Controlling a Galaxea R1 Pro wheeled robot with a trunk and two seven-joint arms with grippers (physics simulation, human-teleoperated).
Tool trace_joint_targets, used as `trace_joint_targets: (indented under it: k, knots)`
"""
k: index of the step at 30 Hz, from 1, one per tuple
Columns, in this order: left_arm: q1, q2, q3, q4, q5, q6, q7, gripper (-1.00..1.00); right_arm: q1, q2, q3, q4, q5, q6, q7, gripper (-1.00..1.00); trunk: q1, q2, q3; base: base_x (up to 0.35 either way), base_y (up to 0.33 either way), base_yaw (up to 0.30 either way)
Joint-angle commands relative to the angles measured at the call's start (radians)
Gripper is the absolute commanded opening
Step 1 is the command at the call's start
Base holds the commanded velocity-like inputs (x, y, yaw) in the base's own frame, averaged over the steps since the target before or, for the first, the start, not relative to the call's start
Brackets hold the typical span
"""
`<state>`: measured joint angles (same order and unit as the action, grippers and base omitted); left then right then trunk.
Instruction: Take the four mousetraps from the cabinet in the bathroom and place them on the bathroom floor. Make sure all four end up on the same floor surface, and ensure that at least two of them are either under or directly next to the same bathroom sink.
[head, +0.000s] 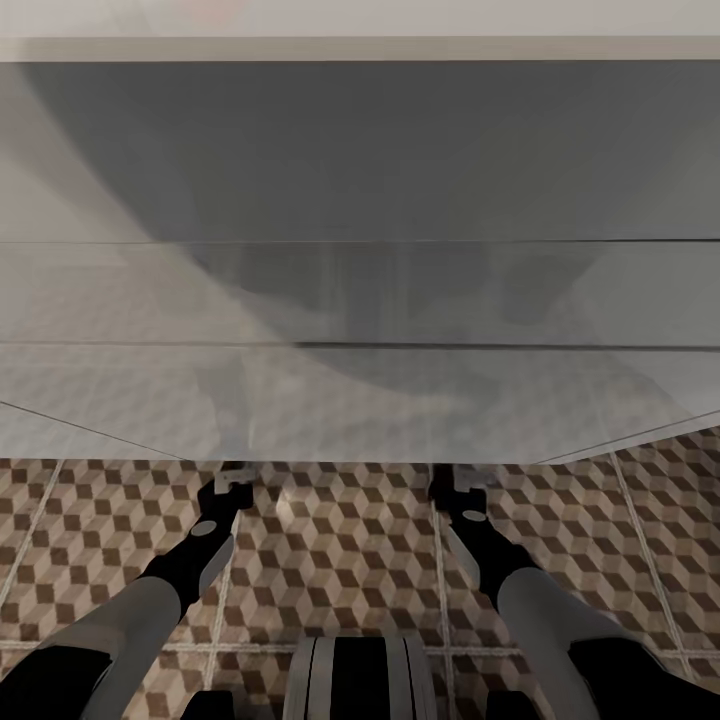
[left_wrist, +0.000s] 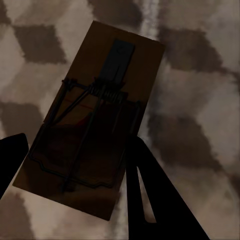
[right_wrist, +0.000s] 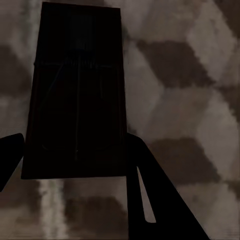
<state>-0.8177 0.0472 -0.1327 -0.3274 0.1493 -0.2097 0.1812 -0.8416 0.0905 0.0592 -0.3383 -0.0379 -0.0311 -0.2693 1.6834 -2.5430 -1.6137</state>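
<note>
In the left wrist view a tan-brown mousetrap with a wire spring sits slightly turned between my left gripper's dark fingers, over the cube-patterned bathroom floor. A second mousetrap, very dark in shadow, lies straight between my right gripper's fingers. In the head view my left gripper and right gripper reach forward low over the floor, their tips at the lower edge of the long white sink. The cabinet is out of view.
The white sink block spans the whole width ahead and overhangs the floor, casting shade where the grippers are. Pale grout lines cross the tiles. My own base shows at the bottom middle.
</note>
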Motion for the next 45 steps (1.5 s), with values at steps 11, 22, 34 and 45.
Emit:
trace_joint_targets:
  k: [11,22,34,45]
  knots:
    - [-0.001,0.001,-0.008,0.007,0.010,0.008,0.004,-1.00,-0.009,0.003,0.007,0.026,-0.005,0.025,-0.006,-1.00,0.000,0.000,0.000,0.000,0.000,0.000]
    - [-0.001,0.002,-0.008,0.016,0.010,0.009,0.004,-1.00,-0.025,0.002,0.007,0.058,-0.004,0.021,-0.005,-1.00,0.000,0.000,0.000,0.000,0.000,0.000]
    - [-0.003,0.004,-0.008,0.031,0.011,0.017,-0.026,-1.00,-0.029,0.001,0.007,0.070,-0.005,-0.007,-0.005,-1.00,0.000,0.000,0.000,0.000,0.000,0.000]
    - [-0.021,-0.012,-0.007,0.042,0.013,0.027,-0.076,-1.00,-0.064,0.001,0.005,0.139,-0.005,-0.057,-0.005,-1.00,0.000,0.000,0.000,0.000,0.000,0.000]
